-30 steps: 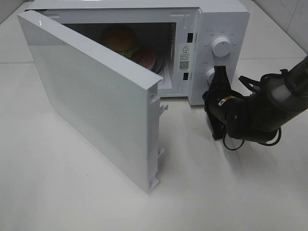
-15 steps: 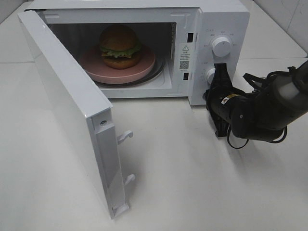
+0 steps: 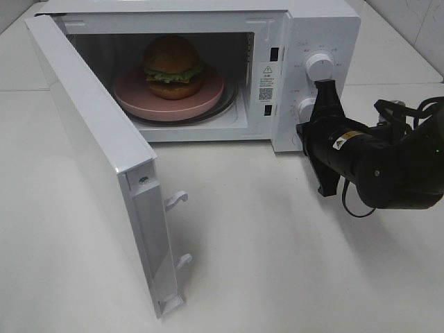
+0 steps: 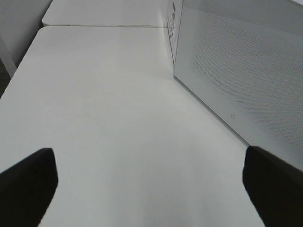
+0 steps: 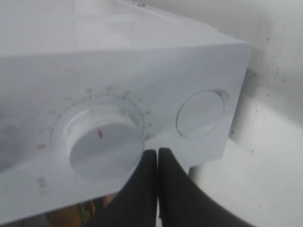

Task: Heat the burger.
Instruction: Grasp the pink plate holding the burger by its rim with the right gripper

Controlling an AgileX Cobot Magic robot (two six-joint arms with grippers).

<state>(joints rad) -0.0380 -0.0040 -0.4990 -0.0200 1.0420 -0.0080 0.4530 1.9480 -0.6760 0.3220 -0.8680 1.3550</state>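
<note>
Nearest us, the microwave door (image 3: 104,173) stands wide open. The left gripper (image 4: 151,187) hovers over the bare table (image 4: 109,94) beside it, jaws spread wide and empty. Further in, the right gripper (image 3: 325,89) is pinched shut on nothing, its tips at the control panel (image 3: 336,41) between the two knobs. Deepest in, the burger (image 3: 172,67) sits upright on the pink plate (image 3: 128,97) inside the cavity. It's likely light and soft, a stack prone to sliding, so better moved by the plate's rim than squeezed.

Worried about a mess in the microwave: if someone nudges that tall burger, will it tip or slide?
The burger stands tall in stacked layers, so a sideways push may tip or shear it. Its glossy surface looks slippery. It sits centred on the pink plate, so small slides probably stay on it.
</note>
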